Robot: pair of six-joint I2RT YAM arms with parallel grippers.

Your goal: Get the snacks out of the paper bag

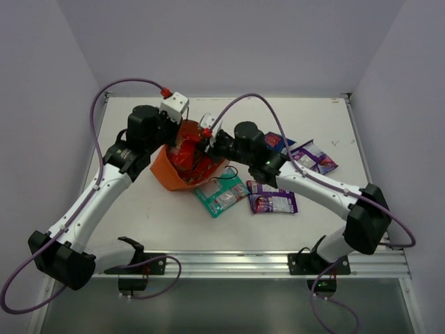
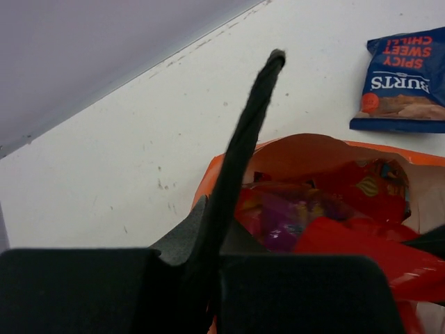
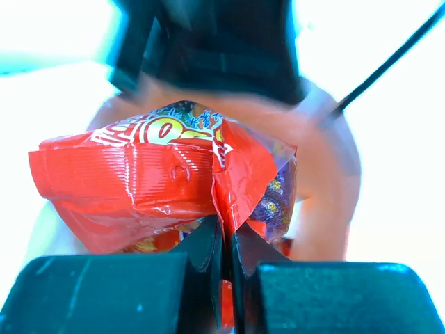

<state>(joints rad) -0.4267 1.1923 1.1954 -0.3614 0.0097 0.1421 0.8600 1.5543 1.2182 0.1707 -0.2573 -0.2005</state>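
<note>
**Q:** Right gripper (image 3: pixel 226 235), what is it doing?

**A:** It is clenched on the lower edge of a glossy red foil packet (image 3: pixel 146 181), with the foil pinched between two tightly pressed fingers. Seen from above, that packet sits at the mouth of the orange paper bag (image 1: pixel 167 177), partly inside it.

**Q:** Where is the bag?

**A:** It is on the white tabletop (image 1: pixel 160 229), between the two arms, with its mouth open towards both grippers. I cannot tell whether it stands or leans. A thin black cord handle (image 3: pixel 389 62) crosses the right wrist view.

**Q:** And the left gripper (image 2: pixel 275 61)?

**A:** Its fingers are closed on a twisted black cord handle at the bag's rim. The cord runs straight into them, so it looks clamped on the handle.

**Q:** Is anything inside?

**A:** There is more crumpled red foil and a glint of purple wrapper (image 2: pixel 285 219). They are too bunched to count.

**Q:** What about outside the bag?

**A:** A flat teal packet (image 1: pixel 221 193) lies just beside the bag's near right side. A purple glossy packet (image 1: pixel 272 202) lies just beside that one, under the right forearm. A second purple packet (image 1: pixel 316 157) lies farther right, well apart from the bag. A blue packet with red lettering (image 2: pixel 407 73) lies to the right of the bag. In the top view it is partly hidden behind the right arm.
</note>
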